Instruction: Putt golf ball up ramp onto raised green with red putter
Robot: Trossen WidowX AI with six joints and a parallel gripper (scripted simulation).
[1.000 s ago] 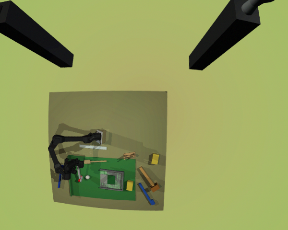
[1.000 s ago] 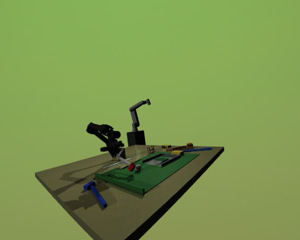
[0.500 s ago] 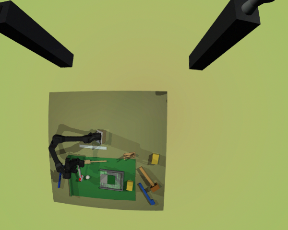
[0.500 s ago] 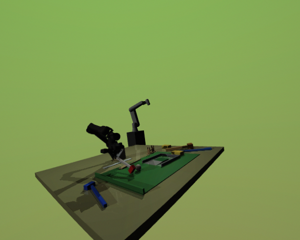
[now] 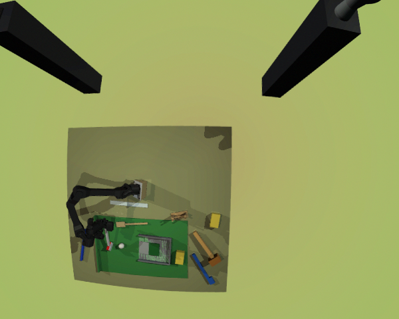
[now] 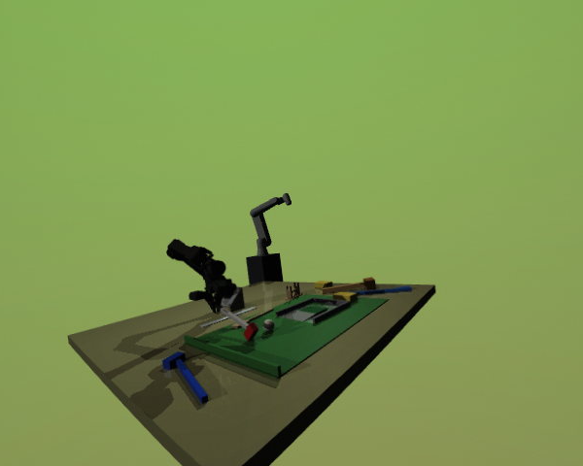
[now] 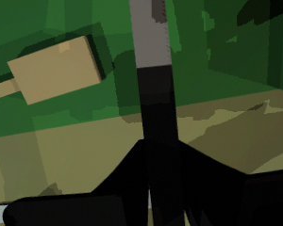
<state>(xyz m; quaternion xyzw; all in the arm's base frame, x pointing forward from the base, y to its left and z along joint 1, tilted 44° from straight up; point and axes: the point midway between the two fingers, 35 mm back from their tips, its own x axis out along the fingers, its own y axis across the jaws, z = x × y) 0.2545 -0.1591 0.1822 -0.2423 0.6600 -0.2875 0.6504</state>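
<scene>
My gripper (image 5: 105,230) (image 6: 219,307) (image 7: 156,144) is shut on the red putter, whose pale shaft (image 5: 107,238) (image 6: 237,319) (image 7: 151,40) slants down from the fingers. Its red head (image 5: 108,246) (image 6: 251,331) is low over the green mat (image 5: 124,266) (image 6: 282,350), left of the ball with a small gap in the top view; whether it touches the mat is unclear. The white golf ball (image 5: 121,245) (image 6: 268,324) sits on the mat between the head and the ramp. The grey ramp (image 5: 143,247) (image 6: 294,315) leads to a green square (image 5: 153,249) inside dark rails. The head and ball are out of the wrist view.
A tan mallet (image 5: 120,224) (image 7: 57,71) lies on the mat near the gripper. A blue mallet (image 5: 82,253) (image 6: 191,380) lies beyond the mat's raised end. A yellow block (image 5: 179,256) (image 6: 345,296) is behind the ramp. A white strip (image 5: 129,204) lies near the arm base.
</scene>
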